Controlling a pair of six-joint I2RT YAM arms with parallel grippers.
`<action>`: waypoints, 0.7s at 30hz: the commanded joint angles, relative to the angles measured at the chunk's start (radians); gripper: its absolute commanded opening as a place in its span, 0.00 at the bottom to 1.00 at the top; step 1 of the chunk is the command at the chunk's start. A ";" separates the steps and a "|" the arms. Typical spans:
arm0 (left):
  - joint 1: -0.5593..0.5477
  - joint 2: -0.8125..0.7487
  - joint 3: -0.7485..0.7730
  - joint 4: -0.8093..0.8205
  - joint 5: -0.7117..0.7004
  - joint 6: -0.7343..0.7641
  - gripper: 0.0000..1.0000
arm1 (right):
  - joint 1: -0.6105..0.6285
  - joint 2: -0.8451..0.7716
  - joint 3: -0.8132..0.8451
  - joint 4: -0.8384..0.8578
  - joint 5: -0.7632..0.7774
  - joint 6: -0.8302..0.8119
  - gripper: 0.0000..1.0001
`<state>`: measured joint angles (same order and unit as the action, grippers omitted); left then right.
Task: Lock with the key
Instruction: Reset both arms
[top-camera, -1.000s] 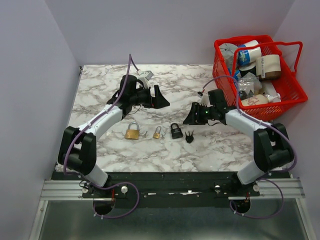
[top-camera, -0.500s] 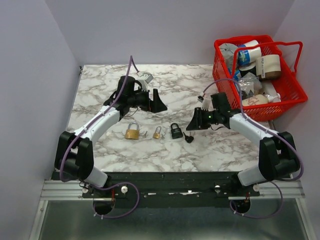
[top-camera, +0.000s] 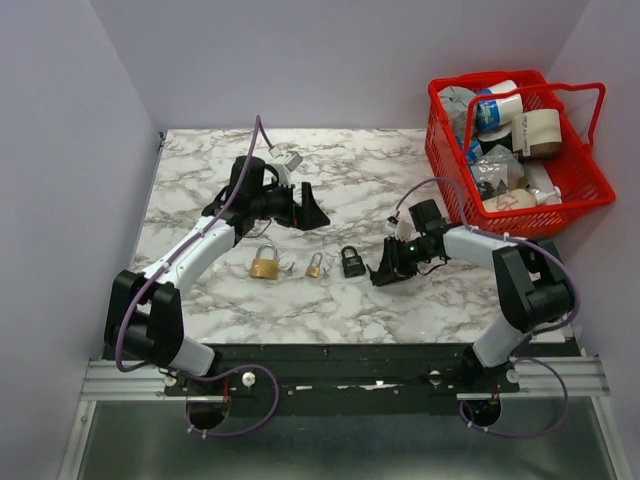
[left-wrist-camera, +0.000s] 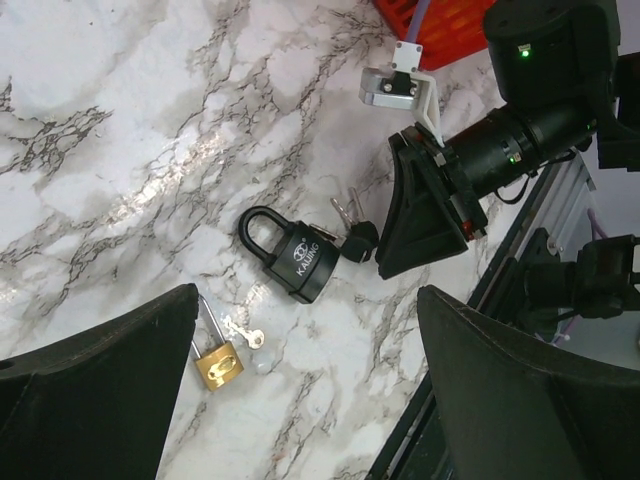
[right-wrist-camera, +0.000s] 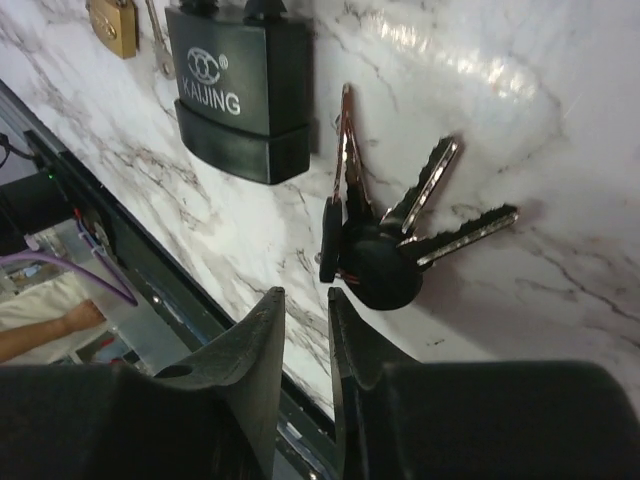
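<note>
Near the front edge of the worktop (top-camera: 200, 170), right of centre, my right gripper (right-wrist-camera: 305, 300) sits low, jaws a narrow empty slit. Just past its tips lies the key (right-wrist-camera: 385, 265), beside the black padlock (right-wrist-camera: 240, 90). Farther back, left of centre, my left gripper (top-camera: 308, 208) hangs wide apart, holding nothing.

Robot lab test cell: marble-patterned table (top-camera: 200, 295) walled by lilac panels (top-camera: 60, 150), two arms (top-camera: 195, 250) on an aluminium rail (top-camera: 340, 378), red basket (top-camera: 590, 185) of oddments.
</note>
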<state>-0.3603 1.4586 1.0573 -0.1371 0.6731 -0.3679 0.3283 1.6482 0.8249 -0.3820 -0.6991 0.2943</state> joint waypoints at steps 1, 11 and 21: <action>0.021 0.006 0.006 0.010 0.019 -0.019 0.99 | 0.005 0.039 0.075 0.037 0.038 0.003 0.31; 0.079 0.002 0.046 -0.064 0.083 -0.016 0.99 | 0.005 -0.122 0.141 -0.006 -0.008 -0.033 0.35; 0.320 0.088 0.496 -0.613 -0.050 0.223 0.99 | -0.005 -0.501 0.278 -0.090 0.125 -0.210 0.97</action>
<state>-0.1402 1.5509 1.4117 -0.5026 0.7143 -0.2722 0.3279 1.2518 1.0210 -0.4141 -0.6678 0.1905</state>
